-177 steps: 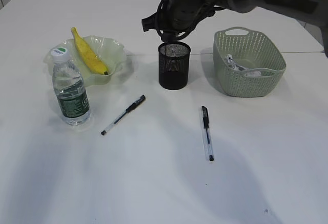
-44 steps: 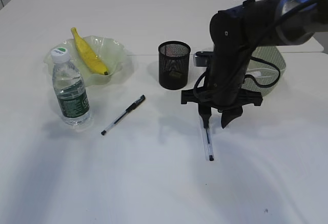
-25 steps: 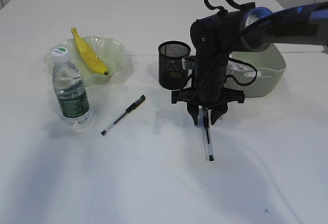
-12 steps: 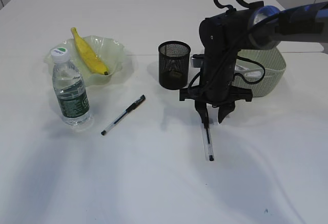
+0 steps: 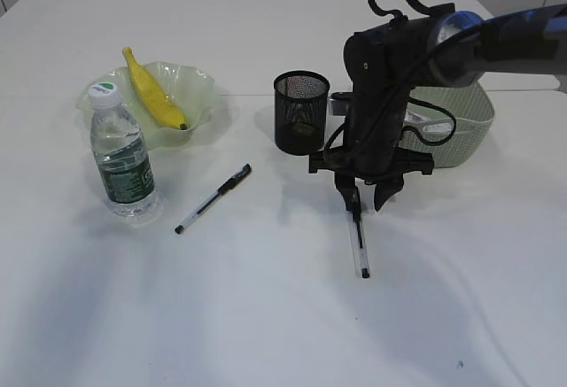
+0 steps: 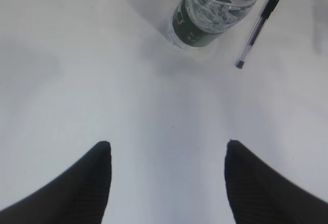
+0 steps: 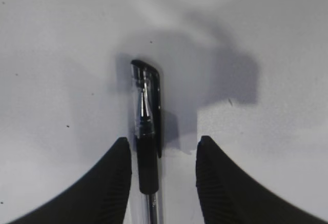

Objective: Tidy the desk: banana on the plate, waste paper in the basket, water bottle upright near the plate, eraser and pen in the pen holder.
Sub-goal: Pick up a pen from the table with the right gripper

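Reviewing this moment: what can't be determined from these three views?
- Exterior view: the right gripper covers the cap end of the pen beneath it; contact unclear.
- Right wrist view: the bottom edge cuts off that pen's barrel.
- Exterior view: pen holder mesh obscures its contents; the arm hides part of the basket.
- The left gripper appears only in its wrist view.

Banana (image 5: 154, 93) on plate (image 5: 202, 86); bottle (image 5: 121, 152) upright; two pens (image 5: 358, 238) (image 5: 213, 198) flat
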You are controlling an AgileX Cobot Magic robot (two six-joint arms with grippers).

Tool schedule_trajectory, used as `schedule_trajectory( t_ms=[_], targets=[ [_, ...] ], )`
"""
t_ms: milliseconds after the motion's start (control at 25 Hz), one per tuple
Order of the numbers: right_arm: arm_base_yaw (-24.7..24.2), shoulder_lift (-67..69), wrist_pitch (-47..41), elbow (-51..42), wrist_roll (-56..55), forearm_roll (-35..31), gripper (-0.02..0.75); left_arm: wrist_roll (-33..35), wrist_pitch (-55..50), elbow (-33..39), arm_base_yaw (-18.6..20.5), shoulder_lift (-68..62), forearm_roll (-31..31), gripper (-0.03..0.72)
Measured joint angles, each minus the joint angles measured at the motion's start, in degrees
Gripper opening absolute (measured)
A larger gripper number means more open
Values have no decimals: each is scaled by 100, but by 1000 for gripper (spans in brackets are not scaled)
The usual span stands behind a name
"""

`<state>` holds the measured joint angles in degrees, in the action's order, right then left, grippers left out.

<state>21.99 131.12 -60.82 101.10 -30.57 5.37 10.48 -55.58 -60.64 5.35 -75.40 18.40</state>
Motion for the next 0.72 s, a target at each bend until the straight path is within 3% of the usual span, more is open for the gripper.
schedule_trajectory(
  t_ms=[720],
  targets=[
    [0,101,158,3,134,-32,315,0,48,0,0,0,0,489]
  ],
)
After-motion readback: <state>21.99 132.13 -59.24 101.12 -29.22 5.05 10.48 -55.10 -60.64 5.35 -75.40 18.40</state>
